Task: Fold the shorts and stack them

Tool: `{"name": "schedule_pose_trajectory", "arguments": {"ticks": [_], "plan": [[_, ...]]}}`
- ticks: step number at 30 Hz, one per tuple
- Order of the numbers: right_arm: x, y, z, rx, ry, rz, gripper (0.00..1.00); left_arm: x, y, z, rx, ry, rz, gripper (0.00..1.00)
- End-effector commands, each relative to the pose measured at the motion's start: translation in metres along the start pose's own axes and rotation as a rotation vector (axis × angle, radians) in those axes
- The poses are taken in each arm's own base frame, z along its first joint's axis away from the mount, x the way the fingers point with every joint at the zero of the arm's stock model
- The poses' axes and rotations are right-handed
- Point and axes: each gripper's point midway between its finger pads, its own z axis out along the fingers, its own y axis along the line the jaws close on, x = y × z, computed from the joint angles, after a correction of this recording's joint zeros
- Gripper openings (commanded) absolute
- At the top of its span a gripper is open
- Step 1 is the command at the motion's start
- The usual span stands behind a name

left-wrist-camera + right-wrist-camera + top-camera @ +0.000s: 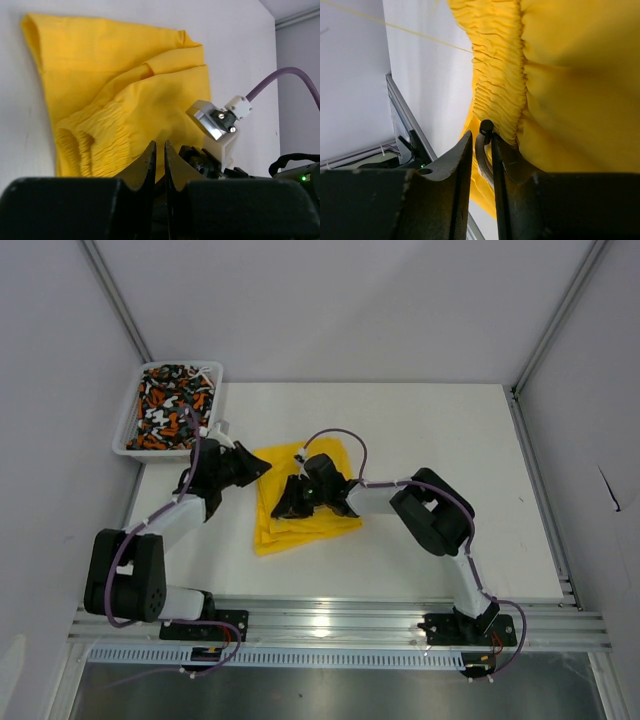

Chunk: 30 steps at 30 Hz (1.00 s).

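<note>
Here the left fingers (145, 165) stand almost closed on nothing, just beside the yellow shorts (275, 525) lying mid-surface (450, 440). The right fingers (460, 160) sit narrowed at the waistband (500, 85); whether they pinch it I cannot tell. The patterned shorts (172, 405) fill the basket (130, 448).

The top camera sits high up behind the two arms and looks down. It is far away, so it sees the whole desk (450, 440), with the arm bases at the bottom. The left wrist camera rides low on the left arm. It looks out past the left gripper (160, 145) and across the desk. The right wrist camera rides on the right arm, behind the right gripper (482, 135). It is very close to the cloth. All three views share the yellow shorts (275, 530). The left wrist view also sees part of the right arm (220, 130).
</note>
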Motion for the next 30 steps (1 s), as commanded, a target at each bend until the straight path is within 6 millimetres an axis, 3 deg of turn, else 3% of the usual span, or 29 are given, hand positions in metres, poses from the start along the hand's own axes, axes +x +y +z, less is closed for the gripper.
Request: {"name": "schedule_pose_trajectory", "arguments": {"ticks": [1,6,11,13,17,18,21,26,30], "plan": [[-0.001,0.0,0.008,0.012,-0.022,0.004,0.24,-0.007,-0.016,0.013,0.047,0.006,0.025,0.13],[-0.006,0.003,0.003,0.026,-0.042,-0.009,0.24,0.004,0.003,0.037,-0.002,0.062,0.006,0.12],[-0.017,0.027,-0.01,-0.014,-0.074,-0.039,0.29,0.025,0.041,0.06,-0.117,0.129,-0.04,0.1],[-0.023,0.037,-0.017,-0.023,-0.091,-0.057,0.32,0.029,0.044,0.067,-0.113,0.145,-0.049,0.09],[-0.045,0.056,-0.044,-0.004,-0.149,-0.108,0.45,0.035,0.059,0.076,-0.157,0.163,-0.053,0.09],[-0.053,0.07,-0.058,-0.016,-0.178,-0.132,0.47,0.038,0.061,0.076,-0.161,0.17,-0.056,0.09],[-0.075,0.07,-0.086,0.039,-0.239,-0.17,0.61,0.037,0.057,0.08,-0.138,0.18,-0.042,0.09],[-0.1,0.033,-0.125,0.151,-0.273,-0.14,0.87,0.029,0.045,0.078,-0.122,0.181,-0.009,0.1],[-0.131,-0.012,-0.163,0.215,-0.333,-0.086,0.95,0.014,0.029,0.061,-0.107,0.147,0.021,0.18]]}}
